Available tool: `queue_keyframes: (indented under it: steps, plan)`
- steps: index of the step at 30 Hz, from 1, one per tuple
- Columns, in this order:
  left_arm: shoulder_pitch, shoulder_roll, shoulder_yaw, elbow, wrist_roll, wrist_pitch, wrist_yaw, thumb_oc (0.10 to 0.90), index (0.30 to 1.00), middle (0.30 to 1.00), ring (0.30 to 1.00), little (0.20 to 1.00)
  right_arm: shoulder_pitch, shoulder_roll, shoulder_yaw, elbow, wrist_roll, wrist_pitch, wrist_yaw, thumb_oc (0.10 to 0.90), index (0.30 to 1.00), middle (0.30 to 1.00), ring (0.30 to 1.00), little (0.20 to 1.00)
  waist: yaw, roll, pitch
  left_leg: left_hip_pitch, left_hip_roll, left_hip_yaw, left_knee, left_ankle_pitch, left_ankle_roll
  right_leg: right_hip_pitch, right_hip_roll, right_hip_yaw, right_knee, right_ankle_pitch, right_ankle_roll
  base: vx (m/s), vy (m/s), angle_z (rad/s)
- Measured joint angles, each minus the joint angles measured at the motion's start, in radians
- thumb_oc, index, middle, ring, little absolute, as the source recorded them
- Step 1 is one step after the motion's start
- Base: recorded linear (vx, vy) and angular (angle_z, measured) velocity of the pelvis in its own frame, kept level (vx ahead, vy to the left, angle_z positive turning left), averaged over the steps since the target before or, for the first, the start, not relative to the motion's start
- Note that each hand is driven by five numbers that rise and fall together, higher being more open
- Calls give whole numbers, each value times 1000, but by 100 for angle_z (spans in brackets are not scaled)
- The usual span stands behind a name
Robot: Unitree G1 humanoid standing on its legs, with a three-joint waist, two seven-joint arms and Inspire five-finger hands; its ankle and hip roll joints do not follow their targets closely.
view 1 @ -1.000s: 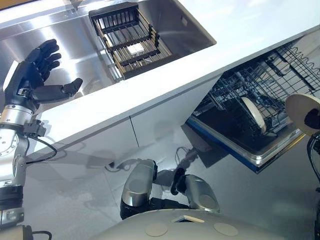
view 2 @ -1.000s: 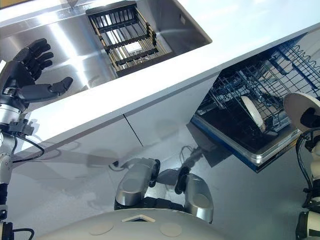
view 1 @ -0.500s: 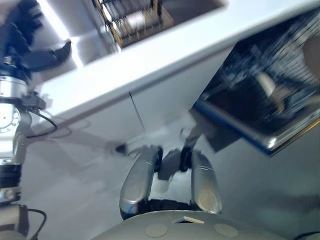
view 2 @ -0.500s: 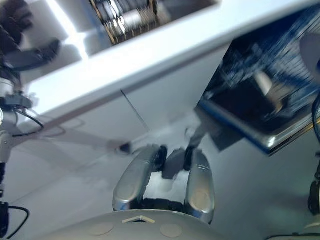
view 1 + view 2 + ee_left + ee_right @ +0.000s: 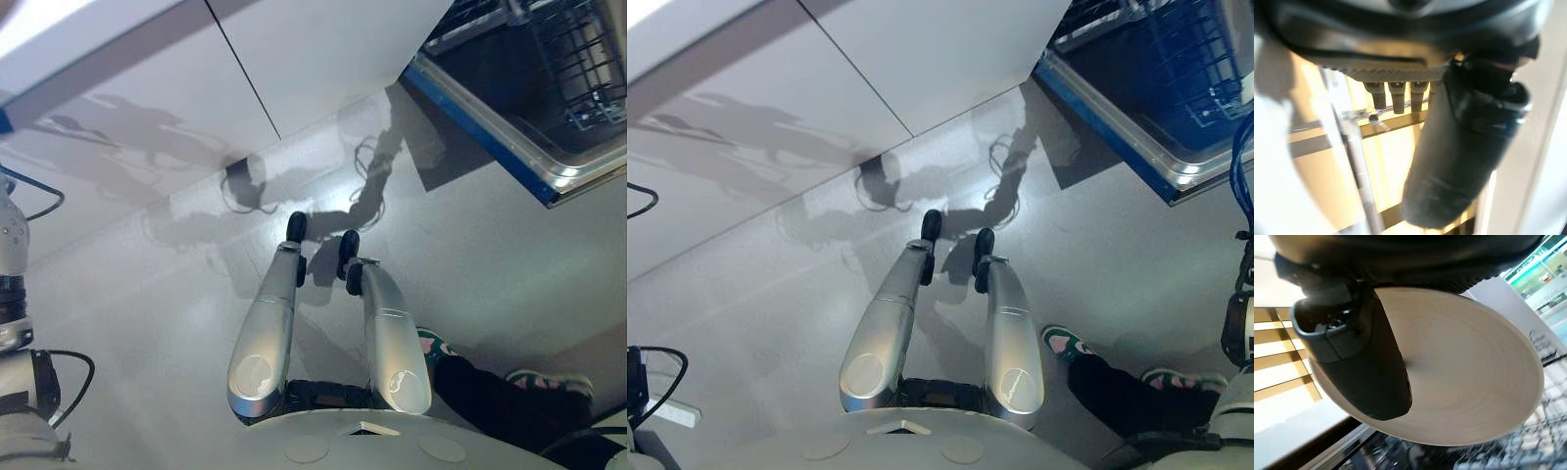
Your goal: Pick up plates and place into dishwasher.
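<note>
Plate [image 5: 1464,382] sits pinched in the right hand [image 5: 1366,362], thumb pressed across its face, above the dishwasher rack [image 5: 578,69]. Best to tip it edge-down between tines before letting go. Left hand [image 5: 1464,147] holds nothing; its fingers are spread nearly fully open.

No readable text, labels or numbers.
I find no print I can make out on the plate [image 5: 1459,377] under my right hand [image 5: 1361,357], on the dishwasher rack [image 5: 578,69] at 1 o'clock, or on the white cabinet fronts [image 5: 294,59] at 12 o'clock; the green-and-white shapes past the plate's rim are too blurred to tell as lettering.
</note>
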Motion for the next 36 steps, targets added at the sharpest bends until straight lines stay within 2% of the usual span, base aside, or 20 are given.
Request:
queue_keyframes:
  steps: [5,9,12,15,23,25,26,28,33,36]
  plan:
    - [48,-58,-17,15,1,62,-48,800,900,900,900,900,110,3,-33,67,-27,-75,96,100,300,300,300,200,-5,3,2,165,-1,3,-73,8,17,174,-3,-7,-98,18,2,102,102,2]
    - [78,-105,-17,41,1,75,-74,800,900,900,900,900,184,11,-113,68,-41,-131,143,100,300,300,300,200,-4,2,2,274,-2,5,-140,11,25,282,-6,-10,-165,25,9,50,64,-2]
    - [114,-119,-17,68,3,89,-92,800,900,900,900,900,226,28,-173,67,-38,-149,189,100,300,300,300,200,-5,0,0,367,-2,8,-197,14,28,372,-8,-14,-223,30,11,12,90,-4]
    - [137,-148,-14,82,28,84,-92,800,900,900,900,900,261,69,-226,67,-36,-155,222,100,300,300,300,200,0,-1,-2,438,-2,12,-240,16,31,436,-16,-41,-259,34,11,-25,53,-7]
    - [165,-210,0,87,82,110,-93,800,900,900,900,900,355,225,-254,23,-35,-156,338,100,300,300,300,200,2,-3,-24,587,-3,19,-344,28,35,570,-19,-60,-348,46,16,-57,63,-5]
    - [175,-241,4,87,81,126,-92,800,900,900,900,900,378,258,-254,14,-34,-156,356,100,300,300,300,200,3,-3,-66,586,-3,27,-360,29,37,565,-20,-60,-360,47,17,-57,45,-10]
    - [190,-278,6,97,81,138,-92,800,900,900,900,900,405,301,-253,3,-34,-156,367,100,300,300,300,200,3,-4,-121,586,-3,29,-380,33,40,564,-20,-60,-378,51,20,-78,51,-9]
    - [213,-312,5,104,80,150,-92,800,900,900,900,900,439,327,-246,-3,-36,-155,391,100,300,300,300,200,1,-4,-180,594,-5,32,-402,35,44,573,-21,-60,-408,59,28,-90,50,-8]
    - [254,-348,31,132,40,214,-105,800,900,900,900,900,485,351,-219,-49,-41,-136,403,100,300,300,300,200,0,-5,-250,649,-3,68,-459,39,49,623,-18,-58,-491,99,38,-69,53,-24]
    - [259,-350,30,133,43,242,-110,800,900,900,900,900,493,351,-219,-66,-54,-125,402,100,300,300,300,200,-1,-9,-265,671,-3,85,-483,43,57,637,-19,-59,-507,107,41,-95,72,-16]
